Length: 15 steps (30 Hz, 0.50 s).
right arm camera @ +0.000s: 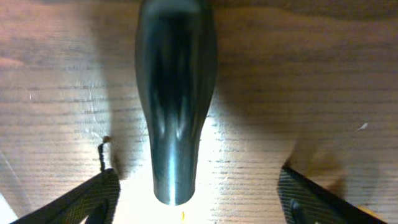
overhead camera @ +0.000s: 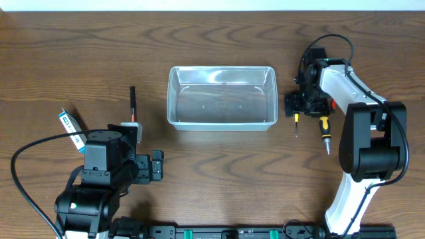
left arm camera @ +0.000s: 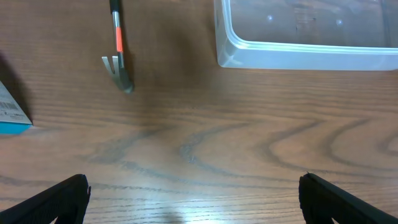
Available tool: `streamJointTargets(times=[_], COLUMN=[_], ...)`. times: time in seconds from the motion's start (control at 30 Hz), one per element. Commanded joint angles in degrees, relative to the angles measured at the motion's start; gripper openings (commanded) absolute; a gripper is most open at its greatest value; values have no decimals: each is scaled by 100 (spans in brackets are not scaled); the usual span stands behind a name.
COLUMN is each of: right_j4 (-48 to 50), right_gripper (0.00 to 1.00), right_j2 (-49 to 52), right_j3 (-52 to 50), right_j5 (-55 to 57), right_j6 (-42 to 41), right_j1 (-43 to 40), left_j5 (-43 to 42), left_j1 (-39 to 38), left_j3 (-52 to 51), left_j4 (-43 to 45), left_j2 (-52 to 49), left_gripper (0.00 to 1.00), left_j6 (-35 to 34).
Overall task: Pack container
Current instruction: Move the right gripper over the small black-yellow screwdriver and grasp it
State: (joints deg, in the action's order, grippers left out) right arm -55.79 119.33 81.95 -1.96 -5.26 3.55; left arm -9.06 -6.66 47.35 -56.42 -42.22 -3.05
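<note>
The clear plastic container stands empty at the table's middle; its near corner shows in the left wrist view. A small claw hammer with a black handle and orange band lies to its left, also in the left wrist view. My left gripper is open and empty over bare wood. My right gripper is open, low over a small screwdriver. Its glossy black handle lies between the open fingers, nearer the left one, not clamped.
A second screwdriver with a yellow-and-black handle lies right of the small one. A small blue-and-white box lies at the far left, its corner in the left wrist view. A black cable runs by the left arm.
</note>
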Motion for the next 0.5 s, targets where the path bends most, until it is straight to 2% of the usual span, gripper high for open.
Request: streamJointTargets(times=[0.0, 0.13, 0.4, 0.47], right_j4=[-55, -118, -199, -212], right_gripper=[73, 60, 40, 40], right_j2=[103, 103, 103, 103], right_j3=[74, 74, 74, 74], right_j5=[-153, -153, -153, -153], right_j6=[15, -24, -28, -28], right_j1=[-48, -48, -48, -48], left_j5=[-35, -35, -35, -35], left_j1=[-2, -2, -2, -2], left_j3=[164, 164, 164, 164], left_j4=[-7, -7, -7, -7], left_j2=[15, 13, 11, 11], left_gripper=[98, 98, 98, 98], left_j6=[-50, -50, -48, -48])
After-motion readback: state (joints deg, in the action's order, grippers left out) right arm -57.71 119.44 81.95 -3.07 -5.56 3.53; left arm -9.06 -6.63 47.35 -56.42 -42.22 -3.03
